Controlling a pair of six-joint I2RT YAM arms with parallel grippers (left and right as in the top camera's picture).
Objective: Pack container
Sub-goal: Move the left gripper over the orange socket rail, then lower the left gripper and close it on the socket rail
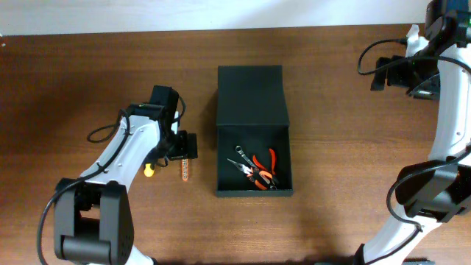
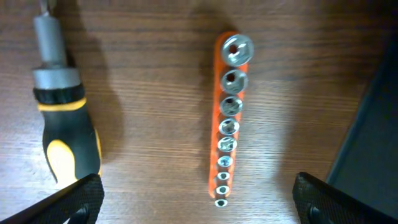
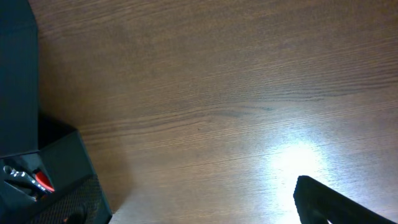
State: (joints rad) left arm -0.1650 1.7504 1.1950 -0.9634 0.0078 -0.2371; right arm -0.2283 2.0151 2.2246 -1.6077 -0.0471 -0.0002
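— What lies at the left of the bench [image 1: 88, 73]?
— A yellow-and-black screwdriver [image 2: 65, 118], then an orange socket rail [image 2: 229, 118]. The left hand [image 2: 198, 196] hangs over the rail, fingers [image 2: 74, 202] spread wide, grasping nothing.
— And the box [image 1: 254, 193]?
— Mid-bench, just right of the rail, lid flapped back, pliers [image 1: 263, 165] lying inside.
— The right hand [image 1: 379, 73]?
— Far right, well apart from the box. Spread, not clenched.
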